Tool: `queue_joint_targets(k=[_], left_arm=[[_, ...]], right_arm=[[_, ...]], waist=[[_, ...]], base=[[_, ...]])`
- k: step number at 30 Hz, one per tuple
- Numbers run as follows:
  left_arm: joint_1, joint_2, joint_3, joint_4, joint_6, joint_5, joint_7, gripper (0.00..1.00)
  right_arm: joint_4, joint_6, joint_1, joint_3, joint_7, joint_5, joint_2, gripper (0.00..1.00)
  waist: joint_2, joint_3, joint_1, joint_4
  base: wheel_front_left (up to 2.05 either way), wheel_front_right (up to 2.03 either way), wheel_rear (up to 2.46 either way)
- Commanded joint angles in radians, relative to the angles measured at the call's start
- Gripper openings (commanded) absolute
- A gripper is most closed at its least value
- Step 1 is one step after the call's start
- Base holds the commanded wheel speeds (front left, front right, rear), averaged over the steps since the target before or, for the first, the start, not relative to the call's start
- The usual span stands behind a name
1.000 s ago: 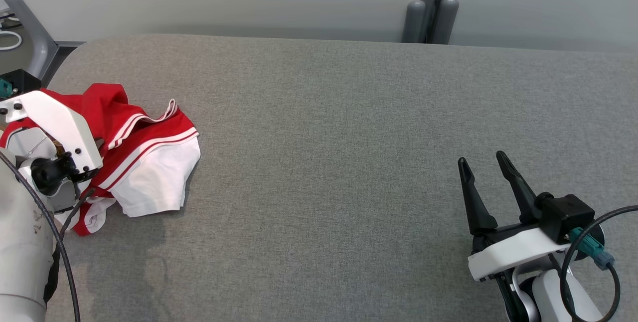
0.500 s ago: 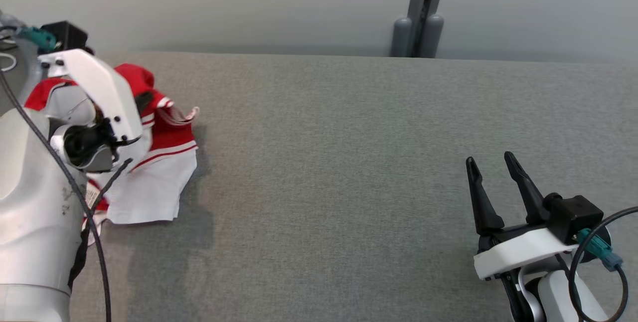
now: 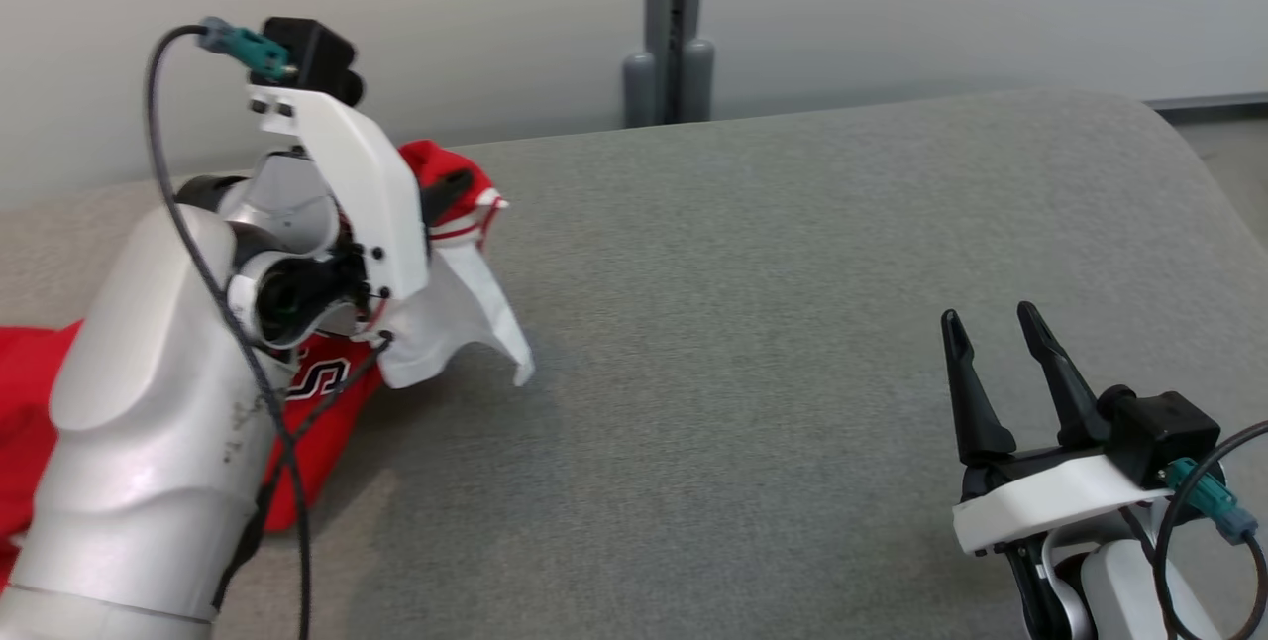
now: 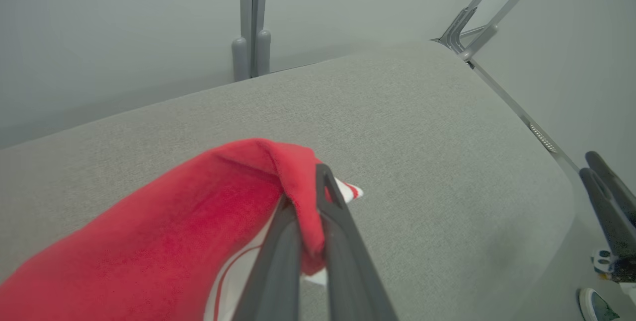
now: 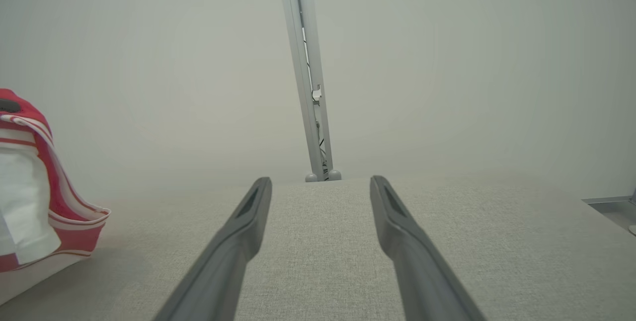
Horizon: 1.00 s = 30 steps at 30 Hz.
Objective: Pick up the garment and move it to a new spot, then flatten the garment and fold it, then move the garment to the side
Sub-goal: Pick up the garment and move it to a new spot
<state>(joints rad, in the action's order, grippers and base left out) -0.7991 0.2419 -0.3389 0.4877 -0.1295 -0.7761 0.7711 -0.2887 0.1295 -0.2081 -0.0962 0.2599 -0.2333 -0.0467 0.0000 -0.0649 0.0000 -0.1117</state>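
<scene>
- L forearm (image 3: 149, 402): pale, large in head view, far left of the grey post (image 3: 672, 26) and on its near side; black cable runs along it.
- Garment (image 3: 451, 313): red w/ white panels and red-white striped trim, all of it left of the post. Top part is lifted off the table (image 3: 792, 273), and a white flap hangs free w/ its shadow on the fabric below. The red remainder trails down and away from the post onto the table surface. Some lettering shows on the red part, too hidden to read.
- L gripper (image 3: 446, 192): left of the post, raised above the table, clenched on a fold of the garment's red top edge. In the L wrist view the cloth is pinched betw. the two dark fingers and drapes over one of them.
- Post: upright behind the table's far edge, against a pale wall (image 3: 941, 6).
- Table: grey fabric top, w/ a rounded corner right of the post.
- R gripper (image 3: 989, 315): right of the post, well apart from it, on the near side. Fingers spread wide w/ nothing betw. them, tips pointing toward the far edge. Raised over the table, not touching it.
</scene>
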Motion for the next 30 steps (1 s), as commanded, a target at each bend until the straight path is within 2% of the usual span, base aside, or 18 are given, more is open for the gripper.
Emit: queue_joint_targets(k=[1,9,15,21,24,27,30], left_arm=[[0.017,-0.008,-0.011,-0.015,-0.002,-0.006,-0.007,0.00],[-0.036,-0.113,-0.051,-0.025,0.001,-0.027,-0.045,0.00],[-0.109,-0.168,-0.106,0.022,0.006,0.002,-0.105,0.00],[-0.186,-0.189,-0.177,0.105,0.005,-0.033,-0.183,0.00],[-0.202,-0.190,-0.255,0.111,0.008,-0.120,-0.222,0.00],[-0.237,-0.189,-0.341,0.106,0.029,-0.198,-0.268,0.00],[-0.255,-0.190,-0.404,0.109,0.043,-0.233,-0.298,0.00]], right_arm=[[0.006,0.002,0.004,0.008,0.003,-0.002,-0.007,1.00],[0.025,0.002,-0.025,0.012,0.003,-0.019,-0.007,1.00],[0.031,0.002,-0.043,-0.009,0.003,-0.051,-0.006,1.00],[0.034,0.002,-0.061,-0.033,0.003,-0.072,-0.006,1.00],[0.031,0.002,-0.073,-0.046,0.003,-0.079,-0.007,1.00],[0.031,0.002,-0.076,-0.057,0.003,-0.084,-0.006,1.00],[0.031,0.002,-0.087,-0.064,0.003,-0.088,-0.006,1.00]], waist=[[0.0000,-0.012,0.0000,-0.053],[0.0000,-0.064,0.0000,-0.150],[0.0000,-0.116,0.0000,-0.215],[0.0000,-0.150,0.0000,-0.274],[0.0000,-0.161,0.0000,-0.294],[0.0000,-0.173,0.0000,-0.306],[0.0000,-0.185,0.0000,-0.313]], base=[[0.00,0.00,0.00],[0.00,0.00,0.00],[0.00,0.00,0.00],[0.00,0.00,0.00],[0.00,0.00,0.00],[0.00,0.00,0.00],[0.00,0.00,0.00]])
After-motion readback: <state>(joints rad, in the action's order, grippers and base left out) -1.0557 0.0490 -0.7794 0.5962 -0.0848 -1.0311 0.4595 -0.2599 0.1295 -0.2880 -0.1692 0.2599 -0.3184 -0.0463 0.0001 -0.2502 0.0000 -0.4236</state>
